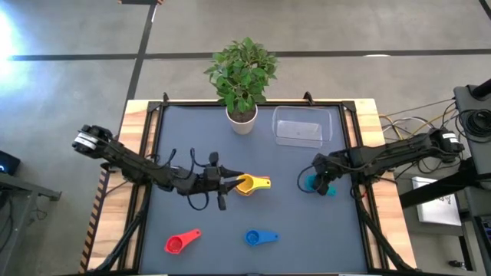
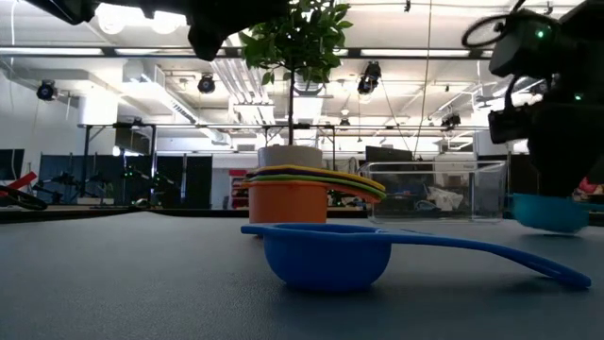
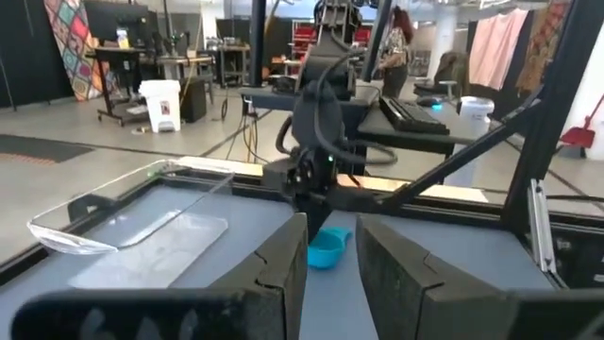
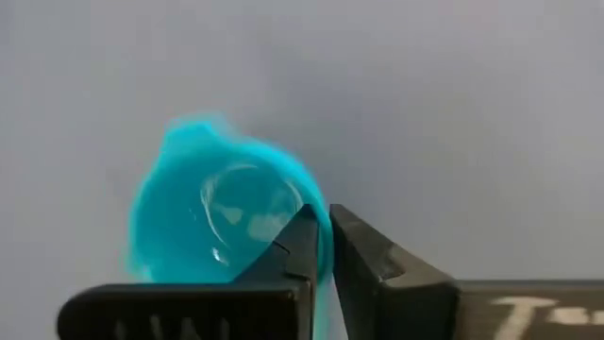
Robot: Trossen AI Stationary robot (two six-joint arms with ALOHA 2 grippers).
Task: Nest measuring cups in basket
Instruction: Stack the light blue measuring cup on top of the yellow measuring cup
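Note:
A teal measuring cup (image 1: 311, 182) sits right of the table's centre, and my right gripper (image 1: 322, 184) is shut on it. A nested stack with orange outside and yellow on top (image 1: 252, 184) stands mid-table on its base. In the low view that stack (image 2: 300, 196) shows more coloured handles. My left gripper (image 1: 234, 184) is open just left of the stack and raised above it. It touches nothing. The red cup (image 1: 182, 241) and blue cup (image 1: 261, 238) rest near the front edge. The clear basket (image 1: 299, 126) stands at the far side. My right gripper (image 4: 323, 238) pinches the teal cup's rim wall (image 4: 316, 212), one finger inside the bowl and one outside. The fingers come from above, pointing down. The cup (image 2: 550, 212) stays upright and low at the table; whether it is lifted clear cannot be told.
A white pot with a leafy plant (image 1: 242, 119) stands at the far edge, left of the basket. A dark raised frame (image 1: 157, 115) borders the mat. The blue cup (image 2: 326, 255) lies closest to the low camera.

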